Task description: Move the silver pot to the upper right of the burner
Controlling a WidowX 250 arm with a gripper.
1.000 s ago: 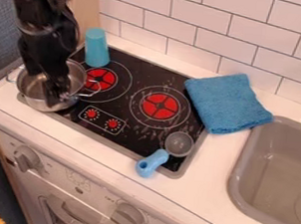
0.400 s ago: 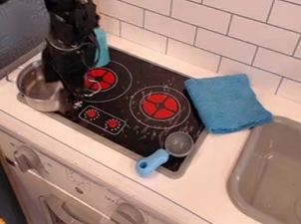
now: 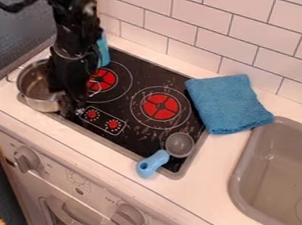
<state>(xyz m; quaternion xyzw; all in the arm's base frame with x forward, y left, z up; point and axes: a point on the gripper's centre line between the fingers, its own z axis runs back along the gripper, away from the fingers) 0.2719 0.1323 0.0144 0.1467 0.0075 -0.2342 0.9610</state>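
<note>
Well, in the camera view, your silver pot (image 3: 40, 105) sits at the left edge of the stovetop (image 3: 140, 73), so the move looks undone. Your gripper (image 3: 71, 110) hangs by its right side; you can't tell whether it's clamped. You've white counter (image 3: 203, 190), tiled wall (image 3: 213, 20) and sink (image 3: 236, 180) around.
</note>
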